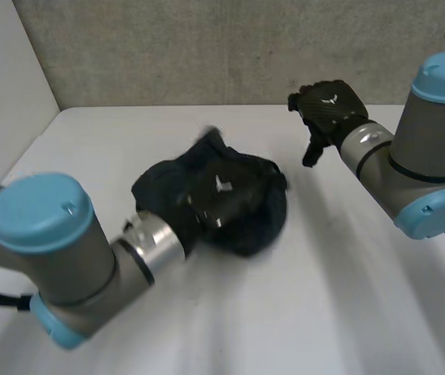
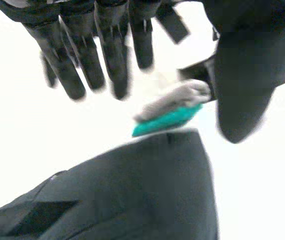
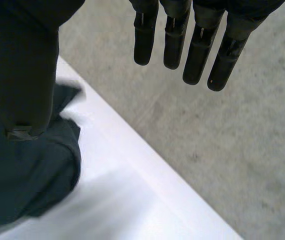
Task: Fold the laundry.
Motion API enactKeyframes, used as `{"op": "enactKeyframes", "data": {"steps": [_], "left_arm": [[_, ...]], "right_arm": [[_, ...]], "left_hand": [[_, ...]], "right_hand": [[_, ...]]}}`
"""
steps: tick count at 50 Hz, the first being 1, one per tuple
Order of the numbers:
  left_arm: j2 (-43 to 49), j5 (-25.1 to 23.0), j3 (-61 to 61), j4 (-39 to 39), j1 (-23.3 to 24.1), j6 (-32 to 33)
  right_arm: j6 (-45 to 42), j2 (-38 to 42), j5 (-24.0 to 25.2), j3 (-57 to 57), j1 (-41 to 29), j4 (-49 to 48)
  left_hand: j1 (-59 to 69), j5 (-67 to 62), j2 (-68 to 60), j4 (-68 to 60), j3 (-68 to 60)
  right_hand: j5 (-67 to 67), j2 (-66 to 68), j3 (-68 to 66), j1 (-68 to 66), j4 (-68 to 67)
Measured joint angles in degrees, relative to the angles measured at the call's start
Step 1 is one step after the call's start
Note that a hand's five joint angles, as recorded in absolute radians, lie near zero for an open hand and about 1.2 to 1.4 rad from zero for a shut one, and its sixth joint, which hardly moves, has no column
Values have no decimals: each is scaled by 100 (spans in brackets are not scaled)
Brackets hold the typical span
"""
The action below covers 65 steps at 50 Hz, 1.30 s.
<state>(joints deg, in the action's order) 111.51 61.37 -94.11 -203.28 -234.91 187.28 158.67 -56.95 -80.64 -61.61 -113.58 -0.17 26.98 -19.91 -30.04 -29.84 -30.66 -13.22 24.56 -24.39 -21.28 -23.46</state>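
A crumpled dark cloth garment [image 1: 258, 226] lay bunched in a heap near the middle of the white table [image 1: 324, 305]. The robot's left hand [image 1: 211, 195] hung directly over the heap. In the left wrist view its fingers [image 2: 82, 55] were straight and slightly spread, holding nothing, with the dark cloth [image 2: 147, 190] lying under the palm. I could not tell whether the palm touched it. The right hand [image 1: 328, 109] was raised near the grey back wall [image 1: 207, 47], well apart from the garment. Its fingers [image 3: 197, 45] were straight and close together, with the cloth [image 3: 27, 175] beside the thumb.
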Motion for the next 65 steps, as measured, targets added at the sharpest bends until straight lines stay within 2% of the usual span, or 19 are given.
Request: {"op": "enactKeyframes", "data": {"steps": [2, 3, 7, 13, 15, 18, 20, 27, 35, 41, 48, 52, 54, 55, 59, 65], "left_arm": [[-1, -76, -112, 114, 70, 27], [-16, -124, -191, 250, 123, 70], [-47, -111, -212, 362, 127, 110], [-463, 665, -79, 482, -408, 152], [-494, 739, -70, 480, -462, 150], [-697, 1299, -1, 456, -873, 125], [-735, 1445, 11, 451, -1019, 118], [-673, 1566, -26, 485, -1408, 103], [-242, 1610, -34, 519, -1804, -111], [193, 1670, 98, 517, -1970, -266], [654, 1691, 277, 519, -2169, -341], [726, 1690, 288, 519, -2218, -351], [730, 1687, 266, 519, -2232, -353], [723, 1686, 252, 520, -2233, -353], [677, 1685, 187, 523, -2229, -353], [600, 1679, 53, 529, -2202, -350]], "right_arm": [[-21, -2, -1, -85, 59, -2], [-38, -6, -1, -191, 116, -5], [-45, -13, 0, -292, 149, -7], [-52, -125, 24, -727, 151, -9], [-52, -145, 31, -777, 149, -9], [-79, -328, 73, -1126, 131, -7], [-142, -460, 87, -1321, 112, -6], [-790, -1004, 160, -2120, -130, -36], [-1782, -1358, 332, -2935, -941, -248], [-2022, -1229, 337, -3189, -1259, -575], [-2078, -587, 133, -3191, -1469, -1446], [-2181, -207, -132, -3048, -1495, -1768], [-2308, 31, -364, -2915, -1488, -1893], [-2362, 103, -453, -2867, -1480, -1924], [-2482, 181, -662, -2806, -1452, -1952], [-2537, -597, -749, -3198, -1250, -1819]], "left_hand": [[-485, 495, 481, 490, 493], [-884, 1225, 1143, 1147, 1174], [-884, 1241, 1158, 1153, 1183], [-885, 1296, 1231, 1207, 1256], [-902, 1344, 1281, 1265, 1317], [-1017, 1456, 1404, 1384, 1461], [-1053, 1488, 1437, 1415, 1480], [-1053, 1488, 1437, 1415, 1480], [-1050, 1455, 1425, 1401, 1468], [-1050, 1454, 1425, 1402, 1468], [-1049, 1454, 1425, 1402, 1468], [-1050, 1455, 1426, 1402, 1468], [-1052, 1455, 1425, 1402, 1468], [-1052, 1455, 1425, 1402, 1468], [-1052, 1455, 1425, 1402, 1468], [-1053, 1455, 1425, 1403, 1469]], "right_hand": [[66, -20, 60, 26, 76], [134, -96, 143, 83, 145], [229, -214, 242, 209, 237], [460, -425, 465, 414, 447], [460, -425, 465, 414, 447], [487, -439, 511, 434, 458], [487, -439, 511, 434, 457], [488, -438, 511, 434, 457], [487, -439, 511, 434, 457], [487, -438, 511, 434, 457], [487, -438, 511, 434, 458], [-466, 376, -472, -387, -485], [-2783, 3018, -3005, -2294, -2993], [-3458, 3730, -3591, -2845, -3727], [-4040, 4222, -4135, -2987, -4433], [-4091, 4222, -4315, -2987, -4464]]}}
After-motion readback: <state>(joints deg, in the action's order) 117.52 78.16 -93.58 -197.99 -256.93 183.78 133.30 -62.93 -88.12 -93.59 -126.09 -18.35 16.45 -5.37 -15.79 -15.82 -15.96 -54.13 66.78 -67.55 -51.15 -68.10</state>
